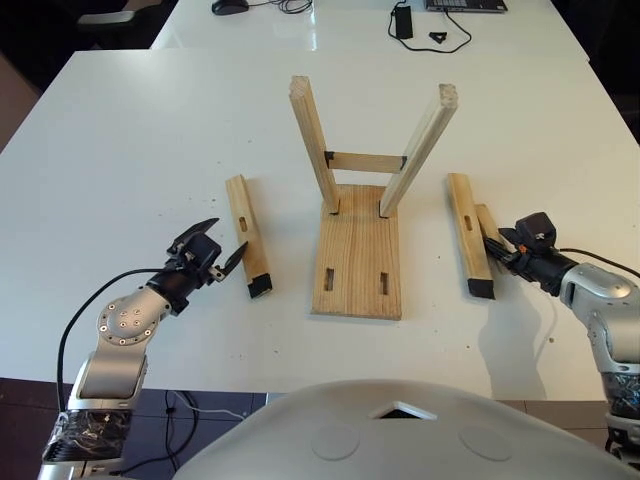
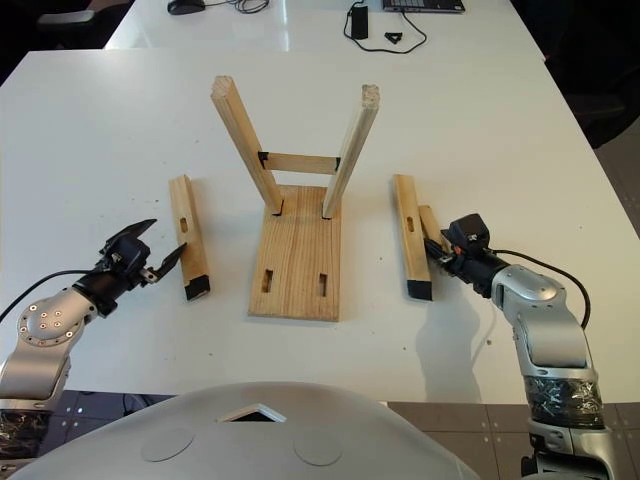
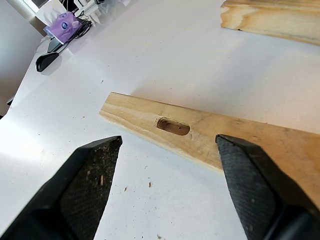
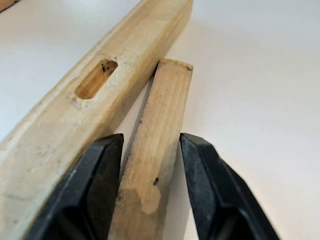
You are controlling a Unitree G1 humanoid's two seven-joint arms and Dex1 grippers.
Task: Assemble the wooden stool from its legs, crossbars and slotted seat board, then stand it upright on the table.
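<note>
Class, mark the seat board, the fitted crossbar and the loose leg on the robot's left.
Seat board (image 1: pixel 357 255), left eye view, middle of its top face.
Crossbar (image 1: pixel 365 161), left eye view, middle of its span.
Left leg (image 1: pixel 248 240), left eye view, mid-length of its top face.

A broad white table (image 1: pixel 120 150) fills the middle, evenly lit and faintly glossy. At 12 o'clock a second white table (image 1: pixel 340 30) stands right behind it, holding a black mouse (image 1: pixel 229 6) and a black power brick (image 1: pixel 403 20). Dark floor (image 1: pixel 15 80) shows at 10 and 2 o'clock.
</note>
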